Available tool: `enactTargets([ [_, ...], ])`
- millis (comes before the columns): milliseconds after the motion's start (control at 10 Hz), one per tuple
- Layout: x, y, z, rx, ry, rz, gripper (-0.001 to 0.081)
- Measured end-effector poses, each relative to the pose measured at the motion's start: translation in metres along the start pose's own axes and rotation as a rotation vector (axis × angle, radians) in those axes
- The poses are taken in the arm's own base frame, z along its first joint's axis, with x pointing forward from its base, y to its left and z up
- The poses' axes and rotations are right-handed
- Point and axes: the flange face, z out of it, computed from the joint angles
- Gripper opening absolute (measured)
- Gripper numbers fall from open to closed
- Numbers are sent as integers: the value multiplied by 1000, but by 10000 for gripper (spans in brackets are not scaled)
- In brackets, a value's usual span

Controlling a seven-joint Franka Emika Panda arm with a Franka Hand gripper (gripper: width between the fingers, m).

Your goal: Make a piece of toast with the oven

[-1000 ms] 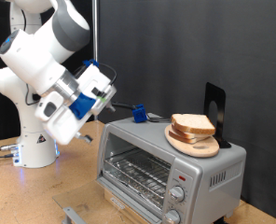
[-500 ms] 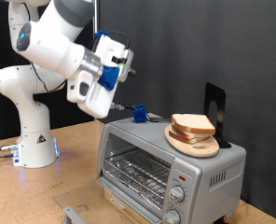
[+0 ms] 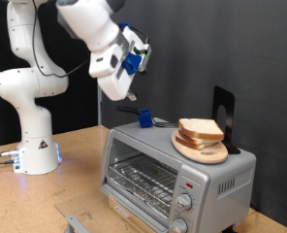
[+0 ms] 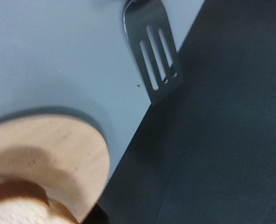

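The pieces of toast point(image 3: 200, 128) lie stacked on a round wooden board point(image 3: 196, 149) on top of the oven point(image 3: 143, 161), whose glass door is open with the wire rack showing inside. My gripper point(image 3: 141, 49) hangs high in the air above the oven's left end in the exterior view, apart from everything, with nothing seen between its fingers. The wrist view shows the toast's edge point(image 4: 21, 207), the board point(image 4: 59, 159) and a slotted metal spatula head point(image 4: 157, 56) on the grey oven top point(image 4: 54, 56); the fingers do not show there.
A blue-handled spatula point(image 3: 143, 118) rests on the oven top beside the board. A black upright stand point(image 3: 223, 115) rises behind the toast. The white robot base point(image 3: 32, 146) stands at the exterior view's left. The open oven door's metal handle shows low in the exterior view.
The arm has swung up and to the exterior view's right, from beside the oven's left end to high above it. Toast, board and spatula have not moved.
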Motion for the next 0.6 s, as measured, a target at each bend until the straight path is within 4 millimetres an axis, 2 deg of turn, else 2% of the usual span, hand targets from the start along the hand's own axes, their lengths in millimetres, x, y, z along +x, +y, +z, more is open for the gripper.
enactTargets([
  [200, -14, -24, -4, -42, 65, -159, 800],
  [300, -14, -21, -2, -41, 45, -137, 800],
  [400, -17, -21, -1, -84, 19, -206, 800],
  [600, -35, -30, -8, -222, -14, -401, 800],
])
